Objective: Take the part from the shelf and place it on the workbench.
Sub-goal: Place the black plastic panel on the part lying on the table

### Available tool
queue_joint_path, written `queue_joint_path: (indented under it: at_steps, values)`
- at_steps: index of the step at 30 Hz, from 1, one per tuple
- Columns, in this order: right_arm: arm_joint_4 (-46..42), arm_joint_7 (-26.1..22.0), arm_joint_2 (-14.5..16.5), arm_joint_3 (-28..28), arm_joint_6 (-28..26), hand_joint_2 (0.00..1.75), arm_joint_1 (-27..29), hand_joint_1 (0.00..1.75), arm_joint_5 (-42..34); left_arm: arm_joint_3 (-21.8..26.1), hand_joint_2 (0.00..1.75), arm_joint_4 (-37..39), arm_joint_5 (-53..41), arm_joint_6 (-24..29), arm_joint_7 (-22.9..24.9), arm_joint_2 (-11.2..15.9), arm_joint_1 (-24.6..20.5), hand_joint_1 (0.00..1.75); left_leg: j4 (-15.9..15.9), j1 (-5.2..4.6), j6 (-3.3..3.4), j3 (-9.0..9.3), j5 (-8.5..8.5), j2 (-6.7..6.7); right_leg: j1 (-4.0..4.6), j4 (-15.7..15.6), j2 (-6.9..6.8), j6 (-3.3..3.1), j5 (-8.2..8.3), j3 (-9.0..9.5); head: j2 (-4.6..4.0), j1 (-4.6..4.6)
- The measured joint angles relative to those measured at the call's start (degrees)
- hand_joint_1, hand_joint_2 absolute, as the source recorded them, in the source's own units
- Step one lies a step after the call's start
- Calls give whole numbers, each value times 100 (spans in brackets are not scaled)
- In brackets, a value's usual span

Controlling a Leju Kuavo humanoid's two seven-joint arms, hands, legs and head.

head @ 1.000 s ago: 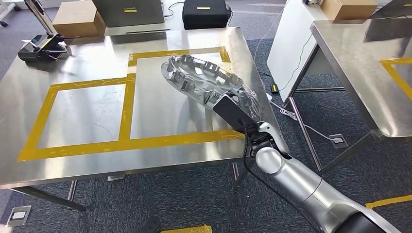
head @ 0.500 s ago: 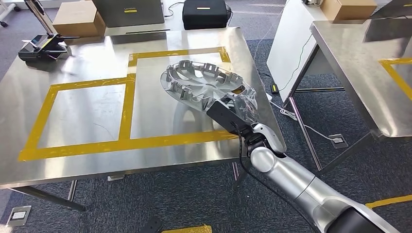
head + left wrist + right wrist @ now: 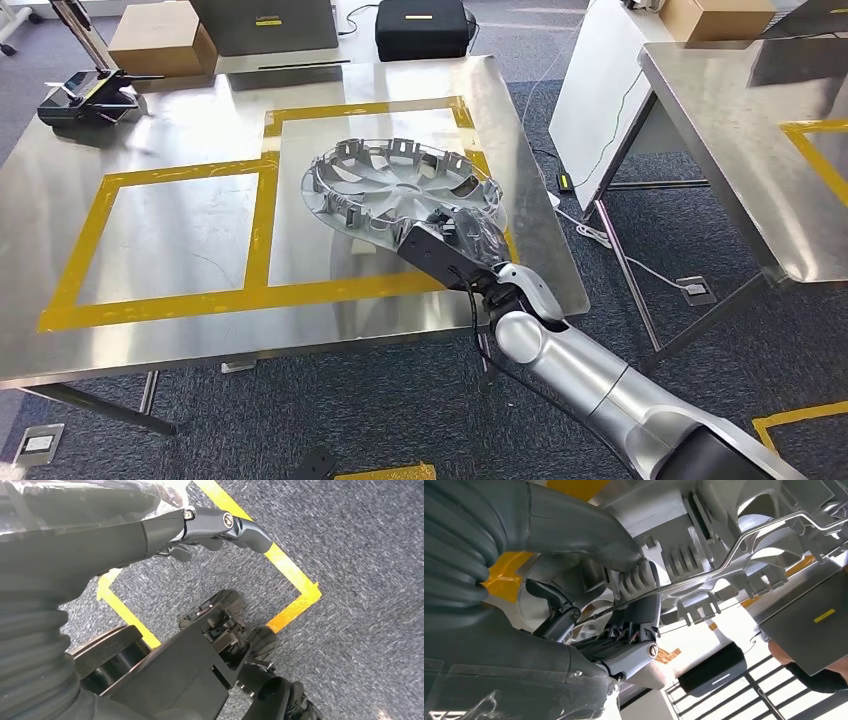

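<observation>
The part is a silver wheel cover (image 3: 385, 185) with clips around its rim, inner side up. My right hand (image 3: 455, 240) grips its near rim and holds it low over the steel workbench (image 3: 180, 230), above the right yellow-taped rectangle. Whether the cover's far edge touches the bench I cannot tell. In the right wrist view the thumb (image 3: 589, 535) presses on the ribbed inside of the wheel cover (image 3: 734, 535) and the dark fingers (image 3: 624, 645) close under its rim. My left hand (image 3: 215, 525) hangs beside my body above the carpet, holding nothing, its fingers loosely apart.
A cardboard box (image 3: 160, 38), a black device (image 3: 85, 98) and a black case (image 3: 422, 25) stand along the bench's far edge. A second steel table (image 3: 740, 130) is at the right, with a white panel (image 3: 590, 90) and floor cables between.
My right hand has carried the wheel cover leftward and lower over the bench, and the cover has tipped a little flatter.
</observation>
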Motion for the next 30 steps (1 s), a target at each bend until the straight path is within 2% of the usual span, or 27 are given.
queue_joint_path:
  at_steps: [17, 21, 29, 30]
  values:
    - [291, -74, 247, 198, 115, 175, -35, 175, 20, 29, 175, 0, -70, -5, 51, 0, -17, 0, 0, 0, 0, 1, 0, 0, 0, 0, 0, 0, 0, 0, 0, 0]
    - [332, -95, 271, 208, 125, 0, -40, 0, 4, 31, 175, 0, -79, -20, 29, 0, -18, 0, 0, 0, 0, 2, 0, 0, 0, 0, 1, 0, 0, 1, 0, -1]
    - [394, -145, 324, 255, 143, 0, -76, 0, -13, 33, 175, 0, -126, -16, 59, 0, -24, 0, 0, 0, 0, 3, 0, 0, 0, 0, 0, 0, 0, 2, 0, -1]
    - [398, -146, 327, 258, 143, 0, -77, 0, -13, 34, 131, 0, -121, -16, 63, 0, -24, 0, 0, 0, 0, 3, 0, 0, 0, 0, 0, 0, 0, 2, 0, -1]
